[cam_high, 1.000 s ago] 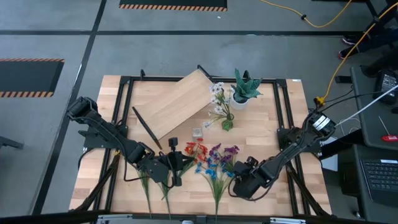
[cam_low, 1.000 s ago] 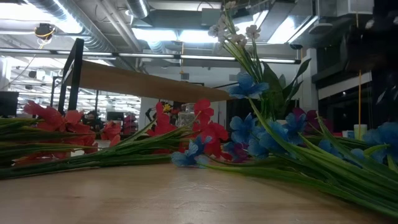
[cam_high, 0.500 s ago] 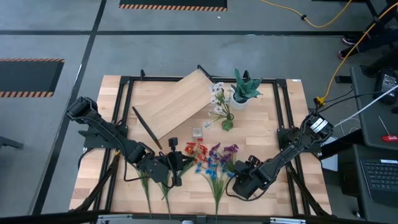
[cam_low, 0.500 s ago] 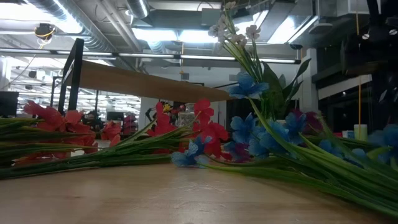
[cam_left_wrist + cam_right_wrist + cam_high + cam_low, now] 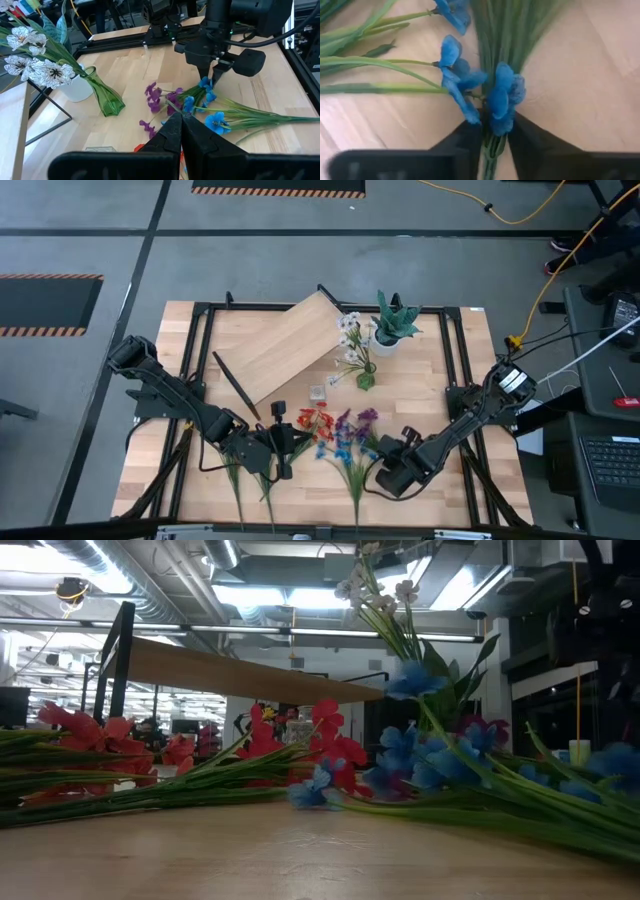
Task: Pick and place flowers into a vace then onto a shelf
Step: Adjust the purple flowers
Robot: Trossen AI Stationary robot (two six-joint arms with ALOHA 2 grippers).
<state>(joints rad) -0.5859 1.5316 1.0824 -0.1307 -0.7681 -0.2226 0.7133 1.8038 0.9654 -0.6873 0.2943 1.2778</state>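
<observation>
- The right gripper, a dark two-finger claw, is down on the table with its fingers closing round the thin green stems of the blue-and-purple artificial flower spray; in the right wrist view the stem bundle sits between the two fingers, just behind a blue bloom.
- To do this step well, in my judgement: finish the squeeze on the stems alone, keep the blue petals out of the pinch, and lift straight up before swinging so that the long stems trailing behind the gripper do not drag the neighbouring sprays.
- The left gripper stays clenched above the table, well to the side of the right one, beside the red-and-orange spray; it holds nothing that I can make out.
- The gripped spray has small blue blooms nearest the fingers, purple ones beyond them, and narrow green leaves fanned flat on the wood.
- Ahead of the right gripper stands the clear green glass vase, already holding the white-bloomed spray, next to a spiky green plant in a white pot.
- Beyond the vase lies the light-wood plank shelf on black legs.
</observation>
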